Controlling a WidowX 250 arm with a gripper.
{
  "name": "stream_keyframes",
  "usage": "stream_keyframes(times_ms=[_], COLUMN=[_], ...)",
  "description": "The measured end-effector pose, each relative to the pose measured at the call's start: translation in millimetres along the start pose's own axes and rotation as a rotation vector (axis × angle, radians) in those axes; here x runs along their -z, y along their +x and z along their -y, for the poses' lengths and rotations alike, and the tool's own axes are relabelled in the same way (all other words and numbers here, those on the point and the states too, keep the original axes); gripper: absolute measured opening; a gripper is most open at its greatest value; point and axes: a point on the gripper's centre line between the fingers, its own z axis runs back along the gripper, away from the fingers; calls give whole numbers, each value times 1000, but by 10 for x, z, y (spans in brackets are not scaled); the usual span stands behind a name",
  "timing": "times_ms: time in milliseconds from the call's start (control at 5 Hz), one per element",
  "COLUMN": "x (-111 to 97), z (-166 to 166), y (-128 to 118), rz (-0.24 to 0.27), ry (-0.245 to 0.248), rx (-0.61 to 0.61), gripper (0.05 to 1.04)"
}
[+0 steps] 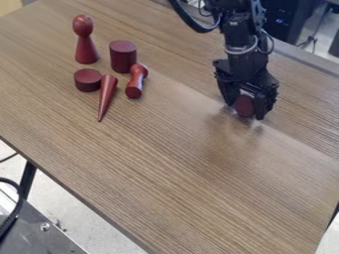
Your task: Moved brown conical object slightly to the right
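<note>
The gripper [246,110] hangs low over the right part of the table, its two fingers on either side of a brown rounded object [244,105] and shut on it. The object's lower end is at or just above the tabletop; its upper part is hidden by the gripper, so its full shape cannot be told. Well to the left, a slender brown cone [107,96] lies on the table with its tip toward the front edge.
Left of the gripper stand a tall brown piece with a ball top [85,42], a brown cylinder [123,56] and a short brown disc [88,80]. A brown peg-like piece [136,82] lies beside the cone. The wooden table [192,183] has its front edge at lower left.
</note>
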Motion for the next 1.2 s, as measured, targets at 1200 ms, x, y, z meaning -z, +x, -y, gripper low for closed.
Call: stream_keyframes(times_ms=[1200], x=[-743], z=[-474], y=[54], rz=[-9], ry=[249], rx=[-263], gripper=[992])
